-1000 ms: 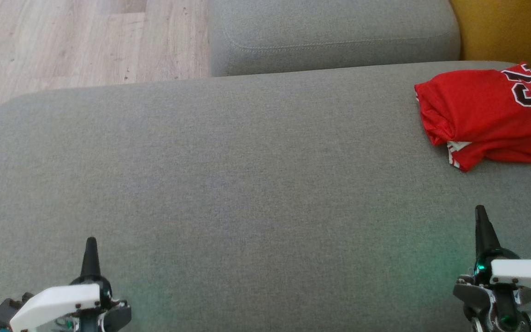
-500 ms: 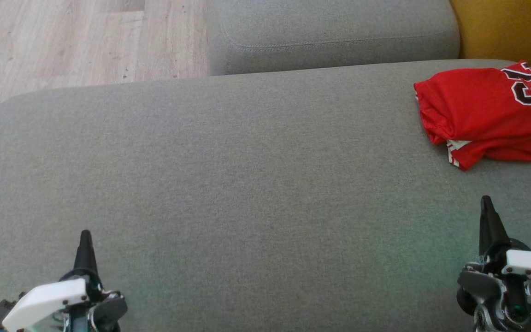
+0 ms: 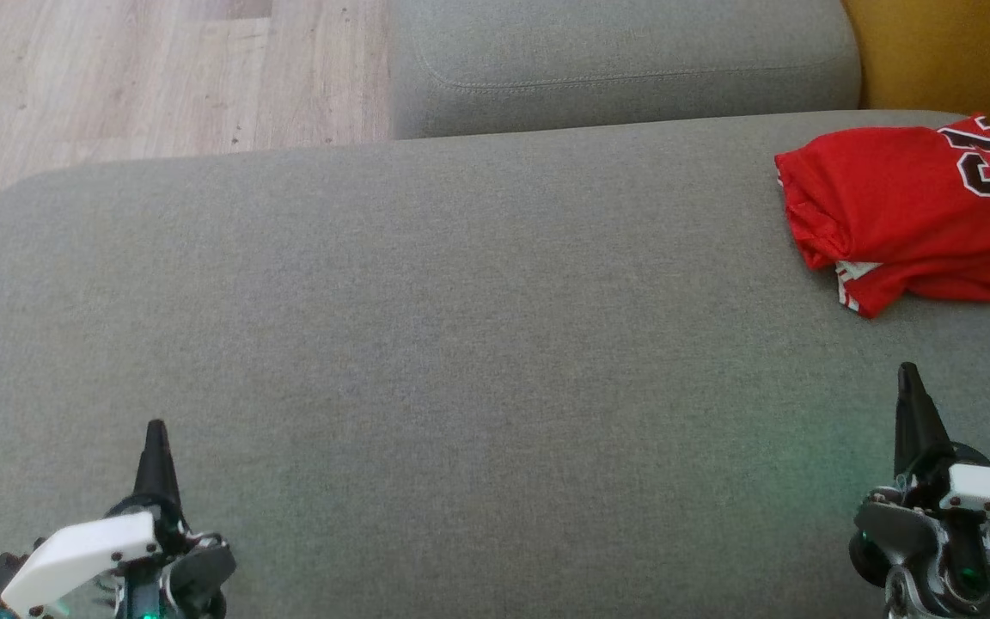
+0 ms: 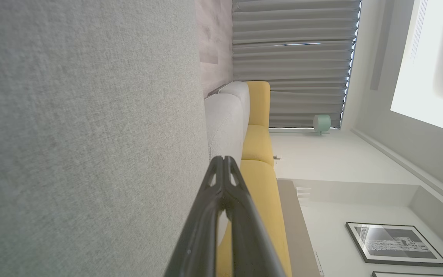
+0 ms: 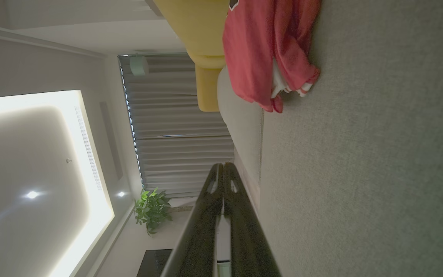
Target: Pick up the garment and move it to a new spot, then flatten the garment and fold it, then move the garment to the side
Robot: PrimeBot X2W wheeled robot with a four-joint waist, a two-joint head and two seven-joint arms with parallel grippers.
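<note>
Fabric this thin looks light, limp and prone to unfolding: the red garment (image 3: 907, 215) lies folded at the far right of the grey sofa cushion (image 3: 461, 344), best pinched through its layered near edge. Left gripper (image 3: 155, 430) and right gripper (image 3: 908, 374) are closed, empty, apart from it.

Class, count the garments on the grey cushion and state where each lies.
1. The folded red jersey lies at the far right of the grey cushion, ahead of the right gripper; its folds might hide another.
</note>
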